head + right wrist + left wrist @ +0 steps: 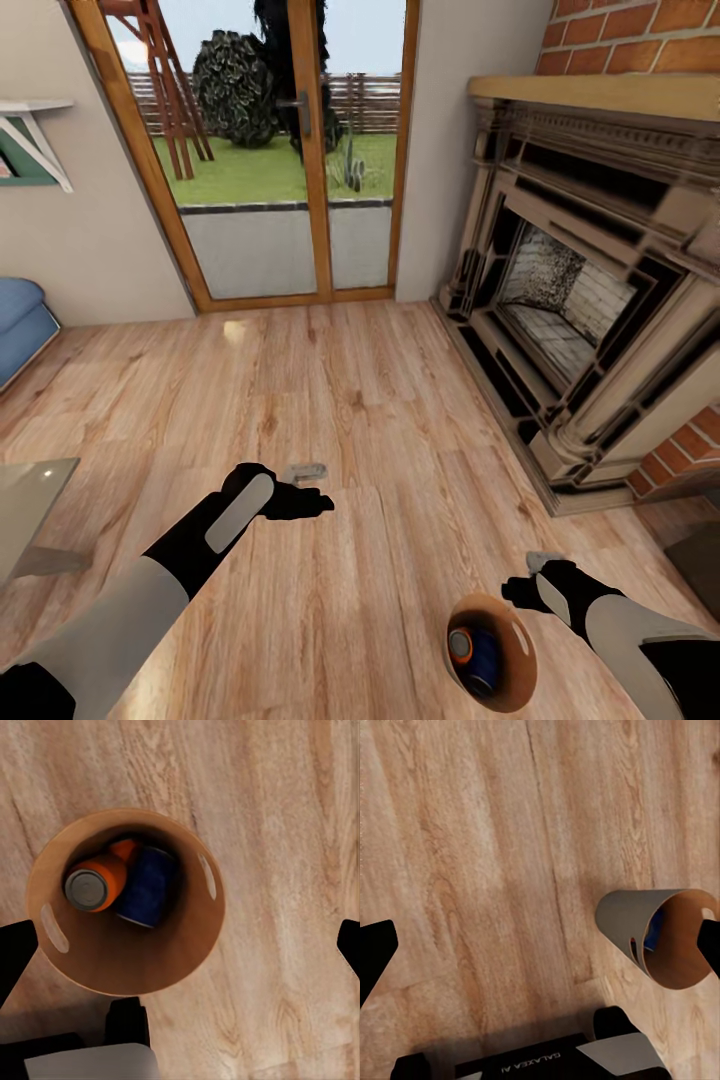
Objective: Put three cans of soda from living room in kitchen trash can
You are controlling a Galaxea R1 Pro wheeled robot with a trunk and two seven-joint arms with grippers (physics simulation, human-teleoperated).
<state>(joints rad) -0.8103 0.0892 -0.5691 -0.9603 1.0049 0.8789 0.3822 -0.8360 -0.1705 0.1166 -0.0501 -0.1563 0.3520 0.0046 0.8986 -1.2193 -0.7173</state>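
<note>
The tash can (pixel 516 662), round and brown inside, stands upright on the living room's wood-plank floor near my right arm. Inside it lie the cans of soda: a dark blue one (pixel 146 889), an orange one with a grey top (pixel 94 885), and part of another orange one (pixel 124 849) behind them. In the head view the blue can (pixel 486 657) and an orange can (pixel 460 645) show in the bin. My right gripper (pixel 522 577) is open and empty right above the bin's rim (pixel 135 964). Off to the left, my left gripper (pixel 315 487) is open and empty above the floor, with the bin (pixel 626 919) to its side.
A red-brick fireplace (pixel 580 300) with a carved surround fills the right side. Wood-framed glass doors (pixel 270 150) are straight ahead. A blue sofa (pixel 20 320) and a glass table corner (pixel 25 500) sit at the left, with a wall shelf (pixel 30 130) above.
</note>
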